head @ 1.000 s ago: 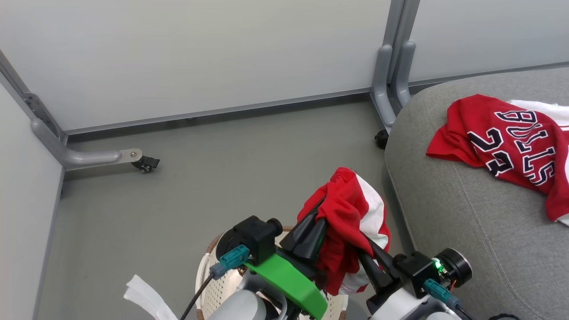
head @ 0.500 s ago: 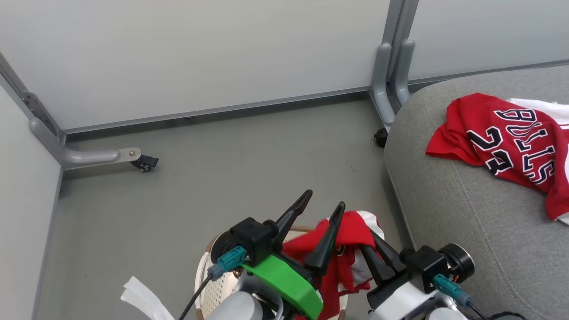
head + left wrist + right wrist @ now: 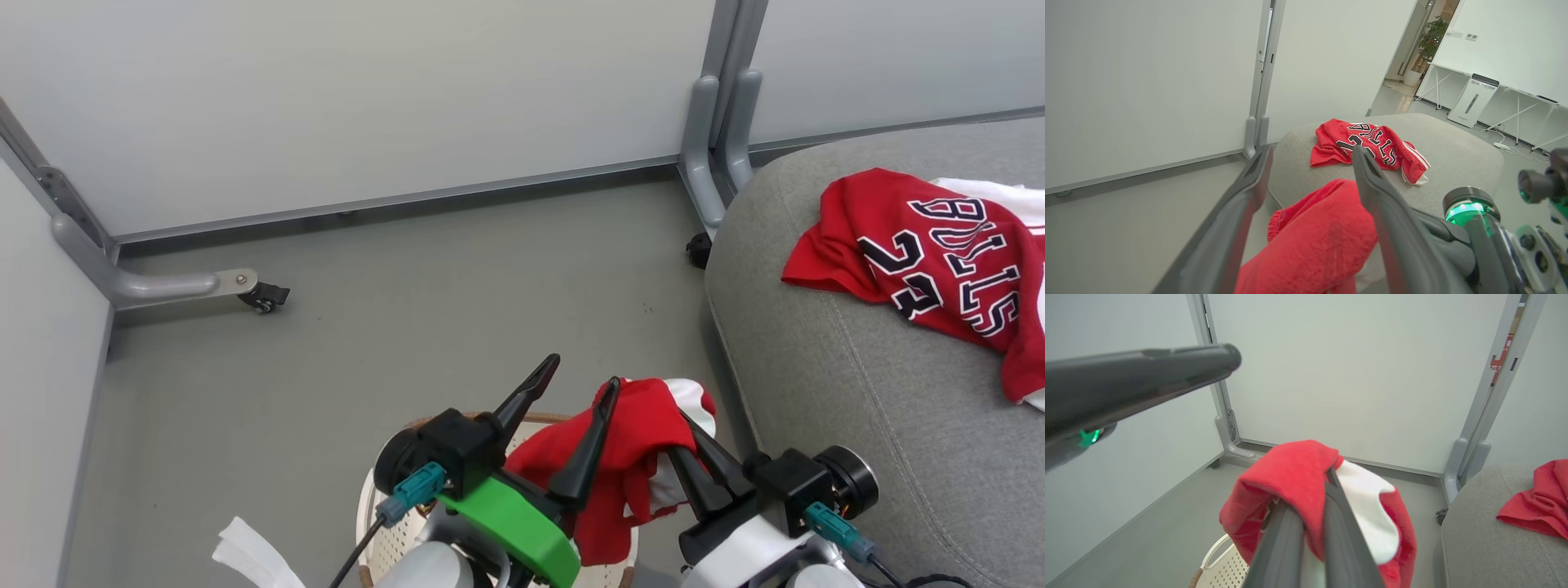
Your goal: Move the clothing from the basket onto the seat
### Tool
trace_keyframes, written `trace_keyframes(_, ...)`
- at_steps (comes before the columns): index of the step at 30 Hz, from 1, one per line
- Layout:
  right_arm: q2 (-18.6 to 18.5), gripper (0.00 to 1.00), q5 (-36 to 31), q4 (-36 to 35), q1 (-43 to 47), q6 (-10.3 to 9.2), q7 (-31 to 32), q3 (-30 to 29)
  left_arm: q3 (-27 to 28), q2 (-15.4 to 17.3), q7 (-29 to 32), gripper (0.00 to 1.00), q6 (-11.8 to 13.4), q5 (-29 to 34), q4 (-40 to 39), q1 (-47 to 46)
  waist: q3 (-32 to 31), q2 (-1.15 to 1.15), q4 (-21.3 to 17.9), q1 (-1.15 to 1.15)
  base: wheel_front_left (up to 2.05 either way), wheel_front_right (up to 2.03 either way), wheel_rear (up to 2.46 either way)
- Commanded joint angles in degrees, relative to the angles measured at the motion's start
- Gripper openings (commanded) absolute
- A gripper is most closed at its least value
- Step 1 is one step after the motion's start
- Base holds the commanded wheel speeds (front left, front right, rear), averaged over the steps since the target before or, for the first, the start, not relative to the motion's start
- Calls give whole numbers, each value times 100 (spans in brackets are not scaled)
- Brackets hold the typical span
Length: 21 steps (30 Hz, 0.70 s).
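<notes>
Far left of the left gripper [image 3: 584, 369]: pale partition panels [image 3: 367, 98] on grey metal feet, one black caster [image 3: 263, 296], bare grey floor [image 3: 408, 327]. Lower left of it, a crumpled white strip [image 3: 245, 555]. Directly beneath the left gripper, the basket [image 3: 400, 535], standing on the floor. Left gripper itself: spread wide, clamping nothing, one finger crossing in front of the red cloth; touching or not, cannot tell. Between the two grippers, a red garment [image 3: 637, 433] with white panels, bunched and hanging above the basket. Right gripper [image 3: 694, 453]: pinched shut on that garment, fingertips buried in the folds. Up and right of the right gripper, a grey upright post [image 3: 718, 147] joining two panels. Right of that gripper, the seat [image 3: 857, 392], near the basket. Far right, on the seat, the red jersey [image 3: 931, 261], dark lettering and numbers face up, white cloth showing at its far edge.

Against a second ago: left gripper then closed on the same garment alongside the right, now released. Garment lower and slumped, carried by the right gripper alone. Jersey unmoved on the seat.
</notes>
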Motion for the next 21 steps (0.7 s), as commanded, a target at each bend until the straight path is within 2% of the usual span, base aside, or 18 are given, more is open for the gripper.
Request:
trace_keyframes(1, -9, 0, 21, -38, 52, -8, -13, -30, 5, 76, -60, 100, 42, 79, 19, 34, 4, 0, -14, 0, 0, 0, 0)
trace_keyframes(4, -8, 0, 15, -80, 35, -8, -13, -55, -67, 243, -171, 100, 134, 407, 61, -51, 31, 0, -76, 0, 0, 0, 0)
trace_keyframes(13, -2, 0, 21, -428, -7, -8, -13, -251, 34, 405, -401, 100, 136, 513, 44, 152, 281, 0, -457, 0, 0, 0, 0)
trace_keyframes(21, 5, 0, 30, -907, 52, -8, -13, -639, 191, 616, -466, 100, 203, 714, 36, 169, 731, 0, -1173, 0, 0, 0, 0)
